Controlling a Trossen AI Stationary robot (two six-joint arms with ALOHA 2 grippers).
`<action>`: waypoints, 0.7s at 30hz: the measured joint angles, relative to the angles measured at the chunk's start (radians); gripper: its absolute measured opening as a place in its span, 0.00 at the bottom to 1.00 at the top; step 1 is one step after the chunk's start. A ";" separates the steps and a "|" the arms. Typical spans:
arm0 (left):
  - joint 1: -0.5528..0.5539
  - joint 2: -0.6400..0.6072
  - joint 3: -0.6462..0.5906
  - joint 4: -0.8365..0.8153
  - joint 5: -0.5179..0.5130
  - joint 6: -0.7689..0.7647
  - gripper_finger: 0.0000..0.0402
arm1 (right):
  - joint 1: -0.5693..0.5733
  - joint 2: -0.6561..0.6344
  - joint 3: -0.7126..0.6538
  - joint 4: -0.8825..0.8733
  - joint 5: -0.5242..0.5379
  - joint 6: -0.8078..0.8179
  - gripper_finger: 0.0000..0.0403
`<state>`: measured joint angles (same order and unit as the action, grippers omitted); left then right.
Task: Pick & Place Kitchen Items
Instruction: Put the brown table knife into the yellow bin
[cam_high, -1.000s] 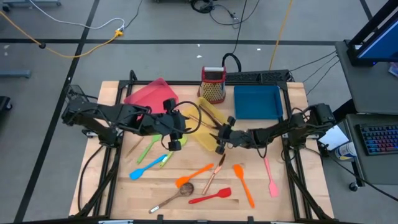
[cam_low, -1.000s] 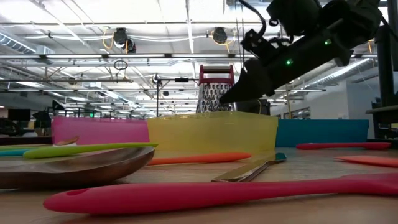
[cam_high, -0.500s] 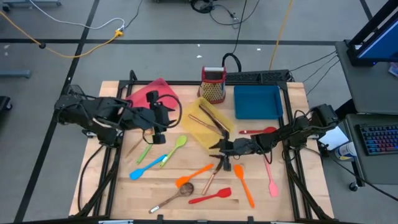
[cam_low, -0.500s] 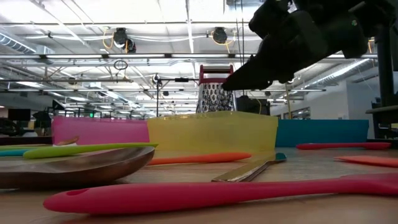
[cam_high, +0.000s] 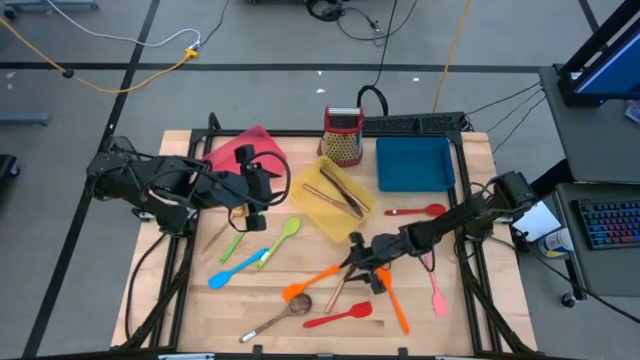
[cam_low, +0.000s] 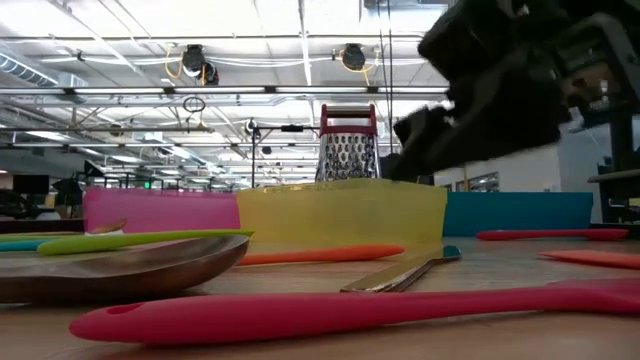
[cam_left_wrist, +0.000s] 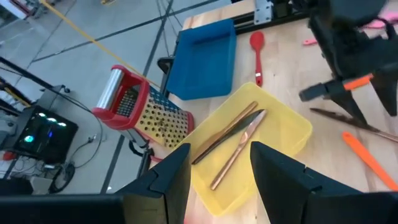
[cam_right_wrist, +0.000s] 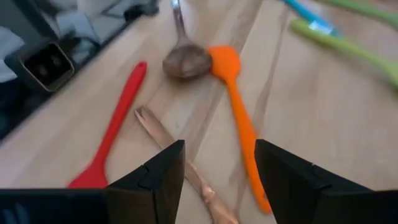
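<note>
My right gripper (cam_high: 350, 268) is open and empty. It hovers over a copper-coloured utensil (cam_right_wrist: 180, 155) and an orange spoon (cam_right_wrist: 239, 124) that lie flat on the table. A brownish spoon (cam_right_wrist: 186, 62) and a red spatula (cam_right_wrist: 115, 124) lie just beyond them. My left gripper (cam_high: 262, 192) is open and empty beside the pink tray (cam_high: 235, 150), facing the yellow tray (cam_left_wrist: 249, 143). Two copper-coloured pieces of cutlery (cam_left_wrist: 233, 140) lie in the yellow tray. A red spoon (cam_high: 415, 211) lies on the table to the right of the yellow tray.
A blue tray (cam_high: 412, 163) and a red-topped grater (cam_high: 342, 135) stand at the back. Green utensils (cam_high: 280, 238) and a blue spatula (cam_high: 230, 272) lie left of centre. An orange spatula (cam_high: 392, 297) and a pink spatula (cam_high: 433, 285) lie near my right arm.
My right gripper has gone from beside the yellow tray toward the table's near edge and now stands over the copper utensil and orange spoon. My left gripper has drawn back from the yellow tray toward the table's left, then kept still.
</note>
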<state>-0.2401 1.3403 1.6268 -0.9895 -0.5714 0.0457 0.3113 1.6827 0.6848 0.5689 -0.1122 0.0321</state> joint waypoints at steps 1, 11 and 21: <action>0.000 0.000 0.000 0.001 -0.009 -0.003 0.43 | 0.001 0.015 0.002 -0.008 -0.011 -0.002 0.46; 0.001 0.000 0.000 0.003 -0.041 -0.026 0.43 | 0.001 0.161 0.099 -0.092 -0.077 -0.094 0.45; 0.001 0.000 0.000 -0.004 -0.041 -0.029 0.43 | -0.021 0.201 0.111 -0.133 -0.080 -0.180 0.42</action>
<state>-0.2390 1.3403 1.6268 -0.9939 -0.6128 0.0170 0.2907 1.8840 0.7956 0.4355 -0.1925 -0.1475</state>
